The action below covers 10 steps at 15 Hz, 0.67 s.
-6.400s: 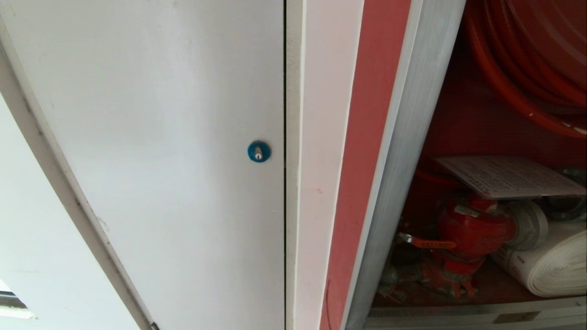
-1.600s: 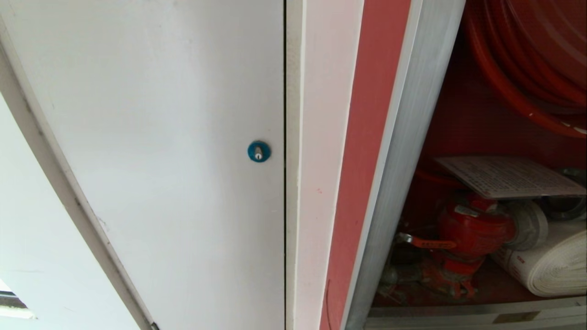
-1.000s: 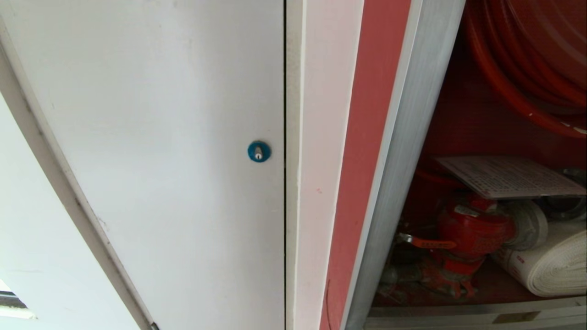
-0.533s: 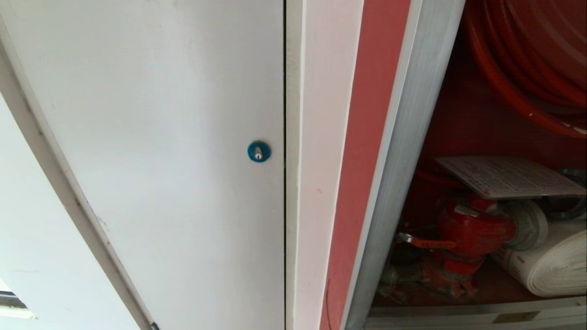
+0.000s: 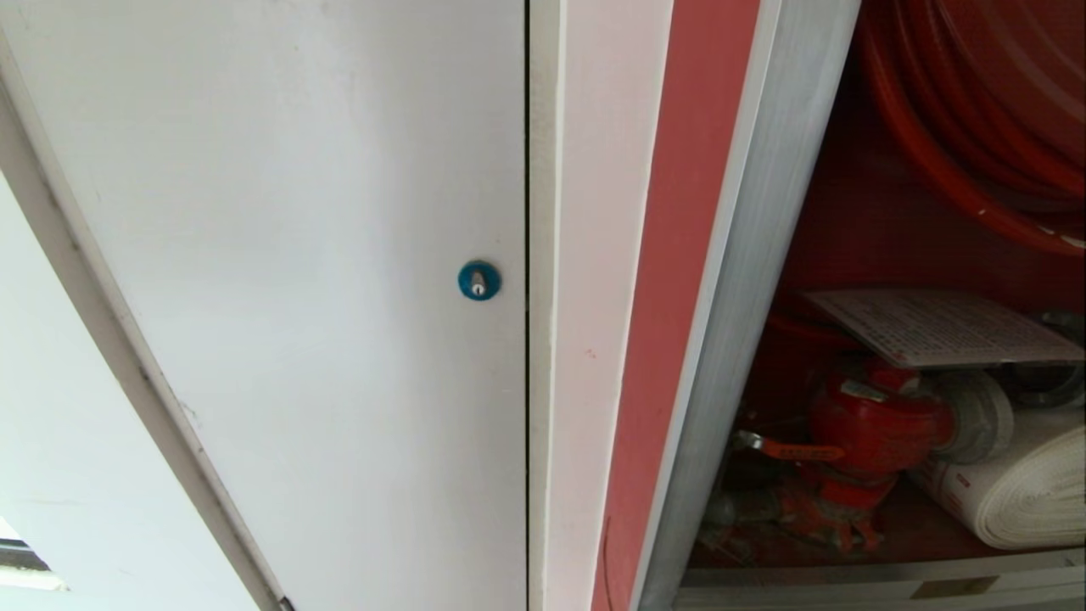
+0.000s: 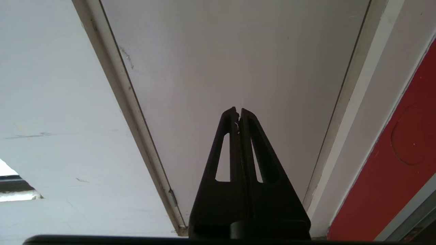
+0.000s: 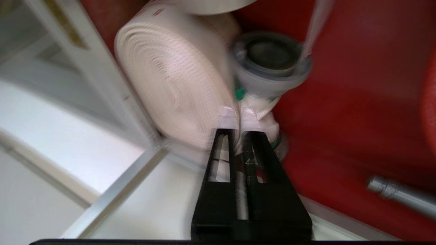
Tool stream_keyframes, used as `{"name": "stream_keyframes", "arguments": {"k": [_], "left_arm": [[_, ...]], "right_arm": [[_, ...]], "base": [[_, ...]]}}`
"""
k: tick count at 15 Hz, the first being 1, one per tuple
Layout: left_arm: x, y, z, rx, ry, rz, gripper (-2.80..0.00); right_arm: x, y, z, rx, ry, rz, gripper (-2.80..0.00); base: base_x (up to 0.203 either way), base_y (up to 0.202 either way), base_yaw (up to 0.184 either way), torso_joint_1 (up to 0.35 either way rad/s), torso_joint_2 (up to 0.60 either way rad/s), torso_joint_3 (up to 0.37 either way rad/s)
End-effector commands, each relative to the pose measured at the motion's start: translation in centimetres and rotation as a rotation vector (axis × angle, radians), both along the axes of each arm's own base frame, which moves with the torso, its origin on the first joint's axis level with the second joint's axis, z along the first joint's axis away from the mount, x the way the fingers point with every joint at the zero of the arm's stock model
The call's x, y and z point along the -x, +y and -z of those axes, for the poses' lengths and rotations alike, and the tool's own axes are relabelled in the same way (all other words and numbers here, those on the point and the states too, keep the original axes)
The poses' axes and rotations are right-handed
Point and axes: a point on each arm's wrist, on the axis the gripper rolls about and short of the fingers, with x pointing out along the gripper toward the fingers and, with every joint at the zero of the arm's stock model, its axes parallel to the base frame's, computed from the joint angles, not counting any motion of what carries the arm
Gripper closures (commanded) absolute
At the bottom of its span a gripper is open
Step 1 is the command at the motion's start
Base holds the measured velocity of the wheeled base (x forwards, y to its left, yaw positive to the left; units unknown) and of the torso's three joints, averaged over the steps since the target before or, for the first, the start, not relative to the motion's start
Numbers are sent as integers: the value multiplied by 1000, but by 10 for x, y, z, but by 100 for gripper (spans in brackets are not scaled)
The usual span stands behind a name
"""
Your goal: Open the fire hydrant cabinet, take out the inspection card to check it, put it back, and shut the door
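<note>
The right pincer [image 7: 238, 117] points into the red inside of the cabinet [image 5: 747, 297]. Its two black fingers stand a narrow slit apart, with nothing between them. Just past its tips lie the rolled white hose [image 7: 170, 85] and a grey round coupling [image 7: 272, 61]. A metal rod [image 7: 395, 194] lies off to one side on the red floor. The wrist view is smeared, so the arm seems to be swinging.

The left pincer [image 6: 238, 110] is pressed together and empty, parked facing a plain white panel [image 5: 297, 255].

In the head view nothing has changed over the last few seconds. The card [image 5: 933, 327] has stayed flat on top of the red valve [image 5: 874, 424], low in the cabinet, untouched. No arm shows in that view. The door is out of sight, but the cabinet stands open. So the opening step looks done, and the pincer seems to be turning towards the card, not yet at it.

Around the card, the red hose reel [image 5: 976, 127] hangs above. The coupling and hose crowd the card's right side. The silver frame closes in on the left. The pincer will probably need to come in level between reel and valve. The white panel with its blue lock [image 5: 479, 280] is left of the cabinet and is no part of the job.
</note>
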Motion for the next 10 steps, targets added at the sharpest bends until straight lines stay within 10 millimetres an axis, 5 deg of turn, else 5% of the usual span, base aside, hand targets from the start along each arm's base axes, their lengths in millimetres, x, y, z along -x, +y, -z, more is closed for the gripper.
{"name": "stream_keyframes", "arguments": {"k": [1, 10], "left_arm": [[-1, 0, 3, -1, 12, 0, 0], [-1, 0, 3, -1, 12, 0, 0]], "right_arm": [[0, -8, 1, -10, -16, -20, -280], [-7, -15, 4, -29, -54, -77, -280]], "base": [[0, 0, 0, 0, 0, 0], [0, 0, 0, 0, 0, 0]]}}
